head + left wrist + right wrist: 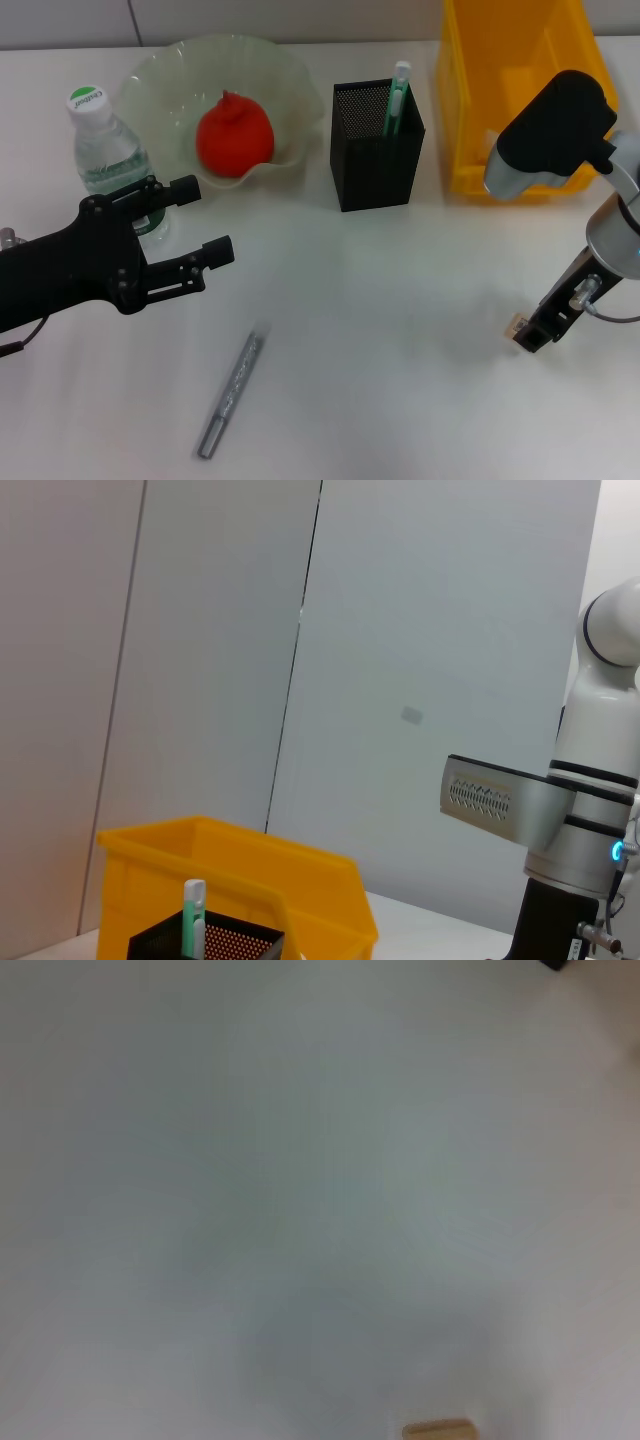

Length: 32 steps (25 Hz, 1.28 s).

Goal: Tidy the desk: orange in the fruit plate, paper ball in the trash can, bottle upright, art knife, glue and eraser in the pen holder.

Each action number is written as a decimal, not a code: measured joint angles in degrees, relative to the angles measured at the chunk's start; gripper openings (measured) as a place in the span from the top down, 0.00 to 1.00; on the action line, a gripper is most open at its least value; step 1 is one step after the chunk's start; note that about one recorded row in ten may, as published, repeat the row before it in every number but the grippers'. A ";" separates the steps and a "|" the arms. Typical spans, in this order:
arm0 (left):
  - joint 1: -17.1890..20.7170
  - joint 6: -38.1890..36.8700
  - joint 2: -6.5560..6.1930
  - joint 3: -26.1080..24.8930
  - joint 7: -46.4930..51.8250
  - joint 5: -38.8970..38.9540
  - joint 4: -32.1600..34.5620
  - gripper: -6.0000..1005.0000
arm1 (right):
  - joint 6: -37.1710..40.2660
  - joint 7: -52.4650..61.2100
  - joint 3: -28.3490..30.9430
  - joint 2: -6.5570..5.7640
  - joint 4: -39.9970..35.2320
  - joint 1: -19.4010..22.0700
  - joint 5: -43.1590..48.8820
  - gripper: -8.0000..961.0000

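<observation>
Orange (234, 137) sits in the plate (290, 75) left of the holder (377, 146), bottle (105, 150) upright farther left, knife (230, 394) still on the desk below it; left gripper (200, 222) gapes empty beside the bottle, right gripper (527, 335) is closing on something small.

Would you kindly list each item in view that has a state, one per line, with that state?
Orange: resting in the fruit plate.
Water bottle: upright, cap on.
Pen holder: upright, holding a green glue stick.
Art knife: lying flat on the desk.
Yellow bin: upright, open-topped.
Left gripper: open, empty, beside the bottle.
Right gripper: low over the desk, closing on a small tan object.
</observation>
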State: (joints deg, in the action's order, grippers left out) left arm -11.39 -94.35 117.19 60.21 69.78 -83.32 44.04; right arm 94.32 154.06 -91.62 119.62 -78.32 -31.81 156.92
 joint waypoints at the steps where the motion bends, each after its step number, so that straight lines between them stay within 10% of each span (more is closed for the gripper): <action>1: 0.00 0.00 0.00 0.00 0.00 0.00 -0.01 0.18 | -0.29 0.00 -0.28 0.00 0.22 0.00 0.00 0.43; 20: 0.23 0.49 -0.03 -0.02 0.00 0.00 -0.10 0.18 | -2.04 0.06 -3.29 0.00 2.59 -0.10 -0.47 0.54; 22: 0.23 0.49 -0.04 -0.16 0.00 0.00 -0.10 0.18 | -1.99 0.18 -3.01 -0.02 2.05 0.04 -0.44 0.67; 32: 0.27 0.48 0.12 -0.35 -0.51 0.00 -0.10 0.18 | 4.94 0.94 1.48 -0.21 -22.17 2.49 -0.02 0.73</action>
State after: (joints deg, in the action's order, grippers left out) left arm -11.12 -93.87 117.31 59.85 69.27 -83.32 43.95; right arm 99.26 155.00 -90.14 119.41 -100.50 -29.32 156.90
